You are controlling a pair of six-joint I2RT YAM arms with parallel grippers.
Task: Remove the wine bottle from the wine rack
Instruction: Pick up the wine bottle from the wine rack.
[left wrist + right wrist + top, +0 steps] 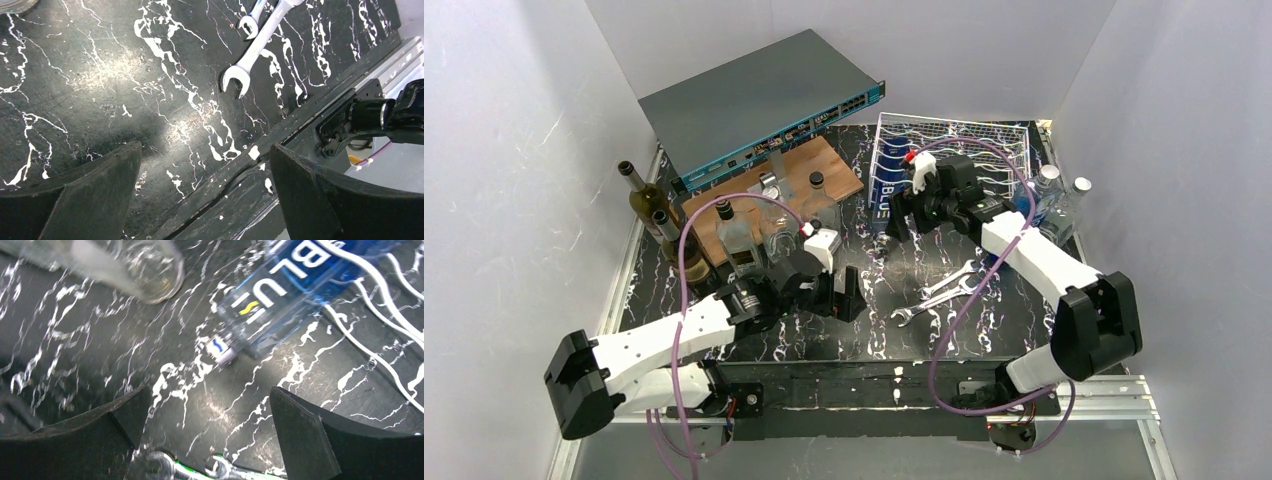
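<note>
The white wire wine rack [984,150] stands at the back right of the table. A blue wine bottle [885,190] labelled "BLU" lies in its leftmost cradle, its near end sticking out over the table. My right gripper [898,218] hovers just in front of that end, open and empty. In the right wrist view the wine bottle [295,280] lies ahead of my open right gripper [207,435], with the wine rack's wires [385,310] beside it. My left gripper [849,295] is open and empty over the table's near middle; the left wrist view shows my left gripper [205,190] above bare marble.
A grey network switch [764,100] leans at the back left above a wooden board [824,165] carrying clear bottles. Two dark bottles [646,200] stand at the left edge. Wrenches [939,295] lie between the arms. Clear plastic bottles [1054,200] stand right of the rack.
</note>
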